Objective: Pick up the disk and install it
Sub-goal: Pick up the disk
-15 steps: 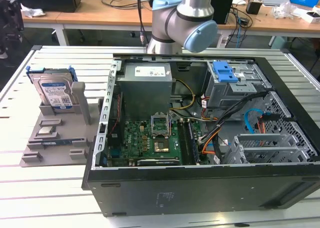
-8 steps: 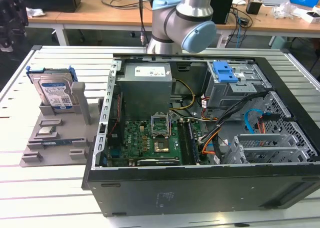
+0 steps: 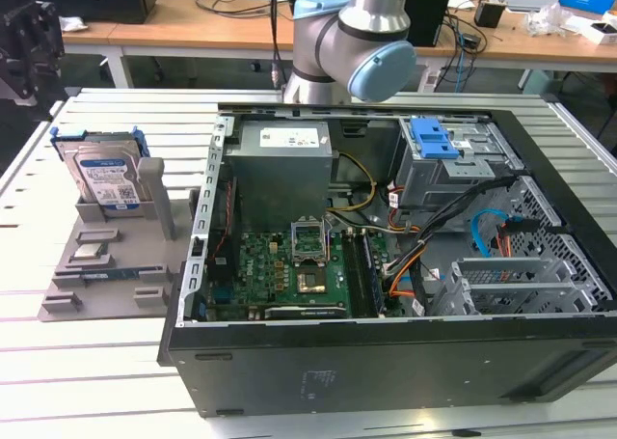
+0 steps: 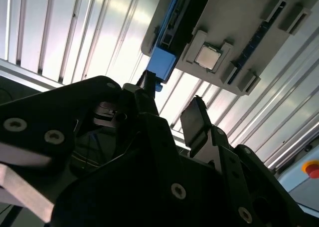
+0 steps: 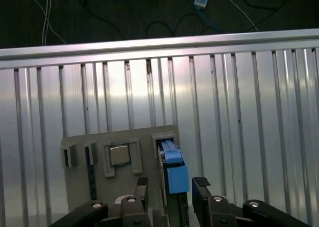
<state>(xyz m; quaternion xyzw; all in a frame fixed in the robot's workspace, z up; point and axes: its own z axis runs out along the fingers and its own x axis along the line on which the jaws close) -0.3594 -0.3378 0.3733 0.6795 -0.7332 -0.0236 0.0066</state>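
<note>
gripper (image 5: 172, 186) open wide, empty | hovers above disk (image 5: 174, 171), fingers lined up either side | disk stands on edge in grey fixture (image 5: 77, 183), presenting carrier for top grab

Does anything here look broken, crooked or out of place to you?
Nothing stands out. The disk stands upright in its grey holder, and the computer case lies open on its side, apparently on purpose.

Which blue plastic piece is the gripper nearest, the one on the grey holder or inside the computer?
The blue frame on the disk, standing in the grey holder: the open gripper hangs over it. The blue latch is inside the computer.
</note>
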